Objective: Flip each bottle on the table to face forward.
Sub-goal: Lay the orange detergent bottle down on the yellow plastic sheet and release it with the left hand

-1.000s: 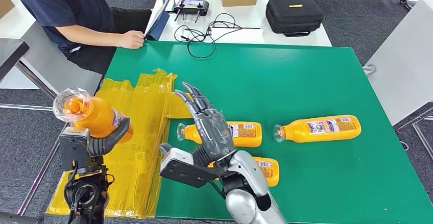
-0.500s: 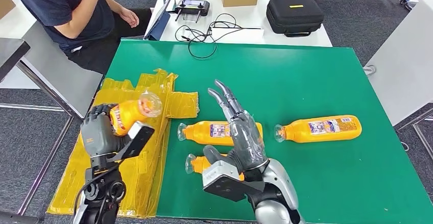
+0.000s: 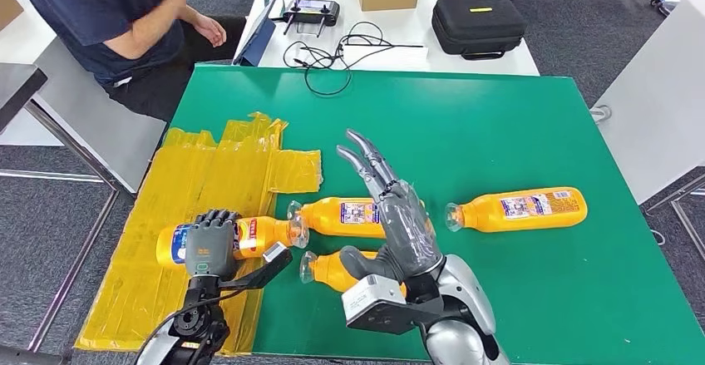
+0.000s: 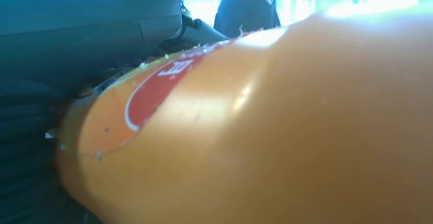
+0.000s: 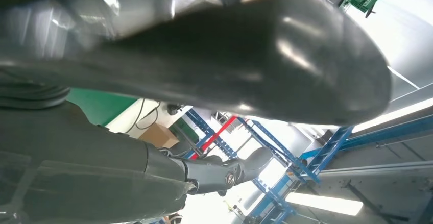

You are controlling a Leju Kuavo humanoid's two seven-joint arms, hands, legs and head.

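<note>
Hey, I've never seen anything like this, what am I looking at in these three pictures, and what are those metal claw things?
This is a humanoid robot seen through its own cameras. The wide picture comes from its head, looking down on a green table. The other two come from cameras at its wrists, so close that they look blurry and turned.

The claw things are its hands. The left hand grips an orange bottle, lying over yellow plastic sheeting at the table's edge; the left wrist picture shows that bottle up close. The right hand holds nothing, its fingers spread above two more bottles. A fourth bottle lies farther right.

A person sits at a white table behind, which carries a box, a black case and cables.
</note>
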